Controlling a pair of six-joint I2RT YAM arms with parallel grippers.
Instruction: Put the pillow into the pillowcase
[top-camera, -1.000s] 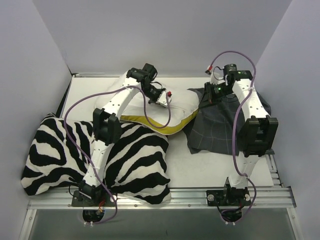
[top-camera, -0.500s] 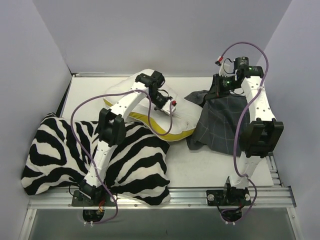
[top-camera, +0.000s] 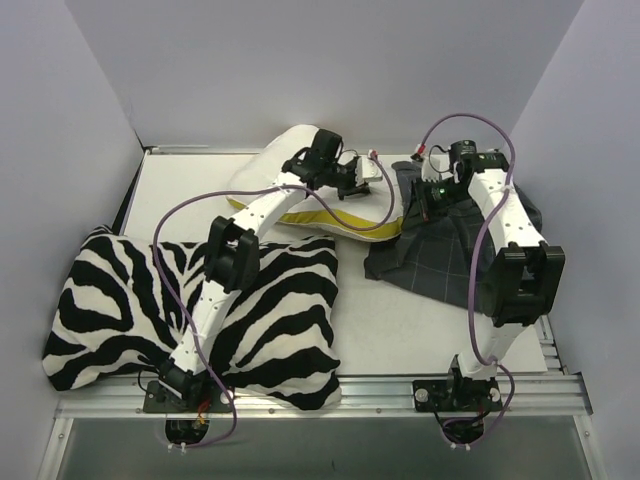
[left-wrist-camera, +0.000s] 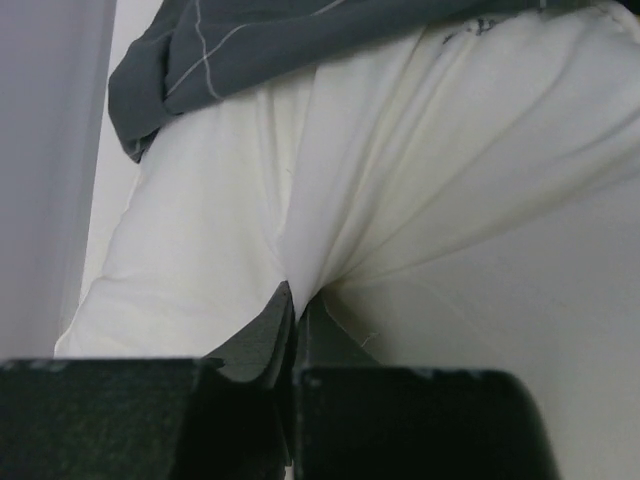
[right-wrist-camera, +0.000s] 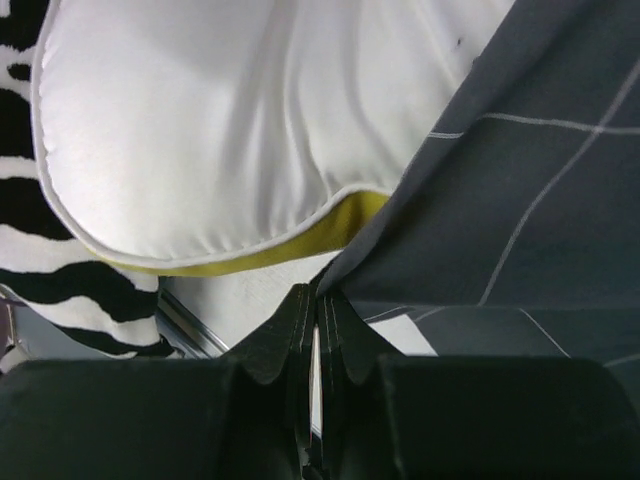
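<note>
Pillow (top-camera: 290, 145): far side of desk (top-camera: 390, 330), right end meeting the pillowcase (top-camera: 440, 250), not yet inside.
My left pincer (left-wrist-camera: 297, 315) is clamped on a thin pinch of pillow cover and my right pincer (right-wrist-camera: 315, 310) on the case's edge. I judge either pinch may slip, or the pillow may shove the floppy case aside.

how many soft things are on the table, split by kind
pillow: 1
pillowcase: 1
zebra cushion: 1
total: 3
</note>
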